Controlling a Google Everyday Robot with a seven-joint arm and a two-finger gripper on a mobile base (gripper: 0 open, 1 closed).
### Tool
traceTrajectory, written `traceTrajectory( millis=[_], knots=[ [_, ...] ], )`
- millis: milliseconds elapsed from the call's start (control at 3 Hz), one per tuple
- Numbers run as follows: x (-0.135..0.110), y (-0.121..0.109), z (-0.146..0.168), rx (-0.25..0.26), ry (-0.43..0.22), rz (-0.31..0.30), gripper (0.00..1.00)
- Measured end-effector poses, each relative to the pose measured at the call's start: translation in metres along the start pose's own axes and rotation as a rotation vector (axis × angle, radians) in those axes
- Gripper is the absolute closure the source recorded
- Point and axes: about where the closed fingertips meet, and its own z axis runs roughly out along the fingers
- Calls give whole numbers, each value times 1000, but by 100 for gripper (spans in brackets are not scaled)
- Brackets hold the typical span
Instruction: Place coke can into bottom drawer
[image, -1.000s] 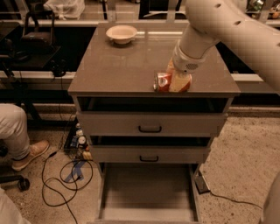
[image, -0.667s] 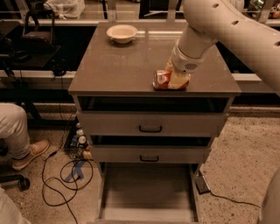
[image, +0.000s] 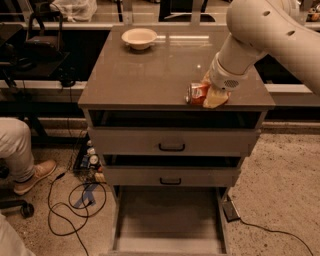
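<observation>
The coke can (image: 196, 93) lies on its side at the front right of the cabinet top (image: 150, 75), silver end facing left. My gripper (image: 207, 97) comes down from the upper right and is shut on the can, with one yellowish finger (image: 216, 98) over the can's right part. The can sits at or just above the surface, close to the front edge. The bottom drawer (image: 167, 215) is pulled out below, and its flat floor is bare. The two upper drawers with black handles (image: 171, 147) are closed.
A cream bowl (image: 139, 37) stands at the back left of the cabinet top. A person's leg and shoe (image: 25, 165) are on the left. Cables (image: 75, 200) lie on the floor beside the cabinet. A small dark object (image: 231, 210) lies right of the open drawer.
The gripper and the can have shifted together a little to the right along the front edge. The bowl and drawers have not moved.
</observation>
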Motion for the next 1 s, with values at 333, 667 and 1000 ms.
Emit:
traceTrajectory(
  millis=[333, 667, 1000],
  knots=[
    [-9, 6, -16, 46, -74, -23, 100],
    [-28, 7, -57, 145, -180, -88, 100],
    [-30, 6, -91, 207, -227, -129, 100]
  ],
)
